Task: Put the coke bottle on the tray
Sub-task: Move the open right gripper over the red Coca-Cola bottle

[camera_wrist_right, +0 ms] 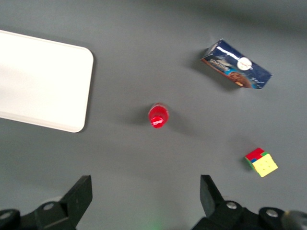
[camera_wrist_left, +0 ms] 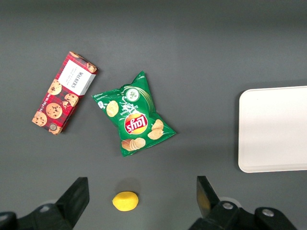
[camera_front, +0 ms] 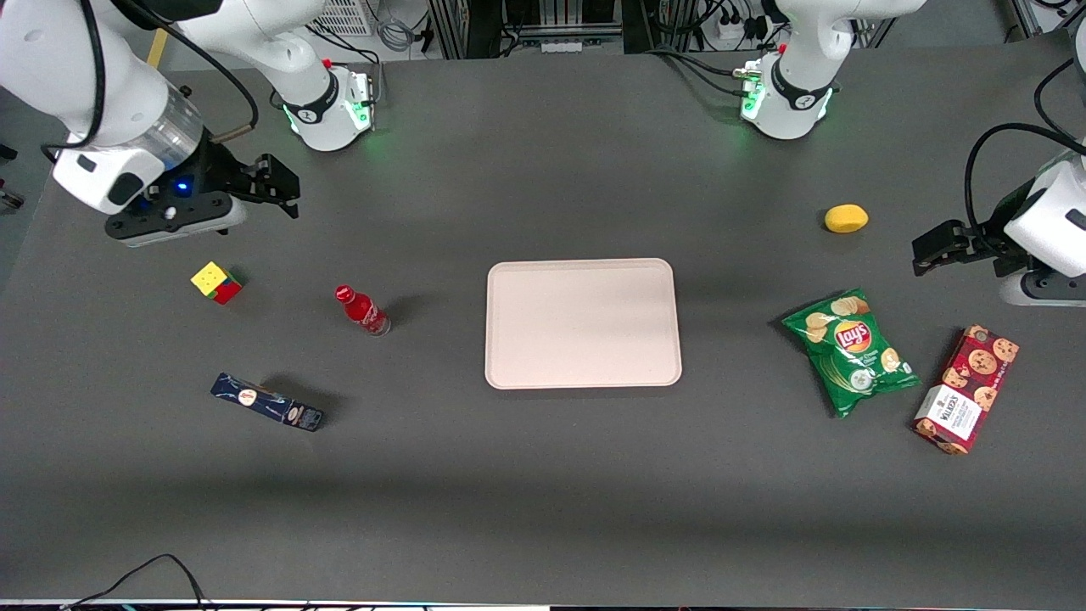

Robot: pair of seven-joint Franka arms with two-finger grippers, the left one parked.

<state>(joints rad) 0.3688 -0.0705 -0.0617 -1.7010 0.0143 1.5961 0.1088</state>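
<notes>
We see the coke bottle standing upright on the dark grey bench, apart from the tray and nearer the working arm's end of the bench. Taking the tray as the centre of a clock in the front view, the bottle sits at about nine o'clock, with bare bench between the two. The tray lies flat in the middle of the bench with nothing on it.

Our end effector hangs above the bench at about eleven o'clock from the bottle in the front view, farther from the front camera than the bottle and well apart from it. Its fingers are spread wide and hold nothing; in the right wrist view we look straight down on the bottle's red cap, and the bottle appears between the two fingers but well clear of them.

A colour cube rests at about nine o'clock from the bottle. A dark blue box lies at about seven o'clock from it, nearer the front camera.

Toward the parked arm's end of the bench we see a green chip bag, a red cookie box beside it, and a yellow lemon farther from the front camera than both.
</notes>
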